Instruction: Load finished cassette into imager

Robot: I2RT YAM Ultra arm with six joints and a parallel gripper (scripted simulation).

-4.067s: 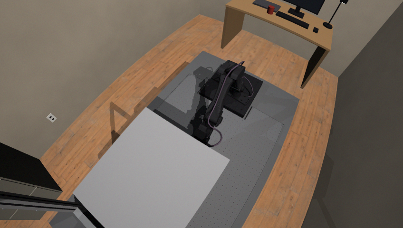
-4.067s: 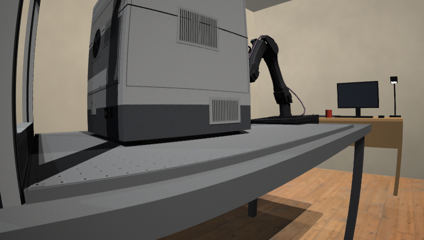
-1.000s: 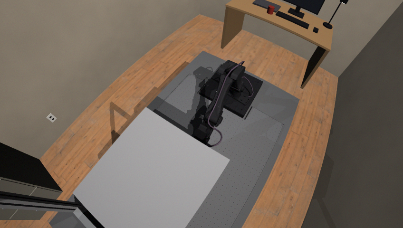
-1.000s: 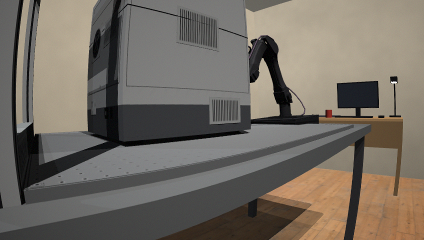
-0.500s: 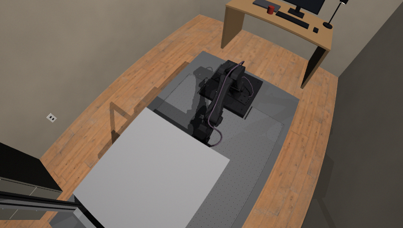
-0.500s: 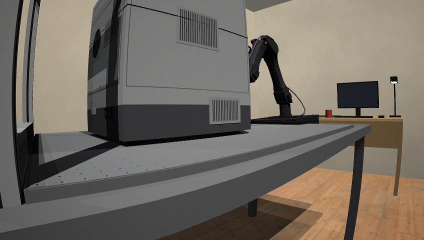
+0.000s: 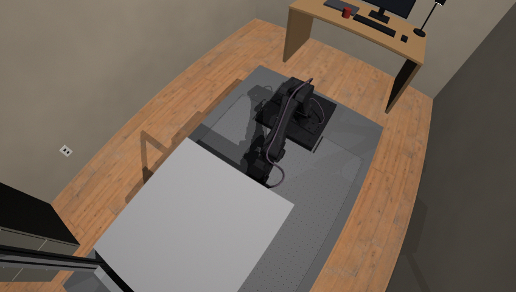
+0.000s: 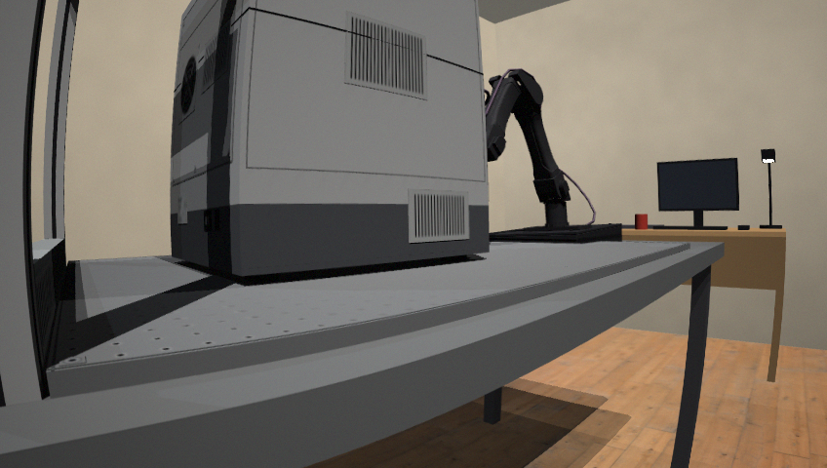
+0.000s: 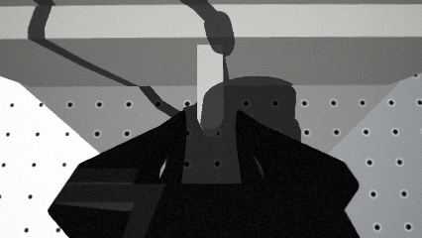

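The gel imager IM is a big grey box; the top view shows its pale top (image 7: 195, 220) and the exterior view shows its side and back (image 8: 331, 138). My arm (image 7: 277, 137) reaches down at the imager's near face, and it also shows in the exterior view (image 8: 522, 127). In the wrist view my gripper (image 9: 211, 119) is open, low over the perforated board, facing the imager's front. A narrow pale rectangular piece (image 9: 209, 79) stands in line with the gap, just beyond the fingertips. I cannot tell whether it is FINISHED. The drawer and its glass are hidden.
The arm's black base plate (image 7: 296, 115) lies behind the arm on the perforated table. A wooden desk (image 7: 355, 32) with a monitor, keyboard, red cup and lamp stands across the room. A dark cabinet (image 7: 28, 224) is at the left edge.
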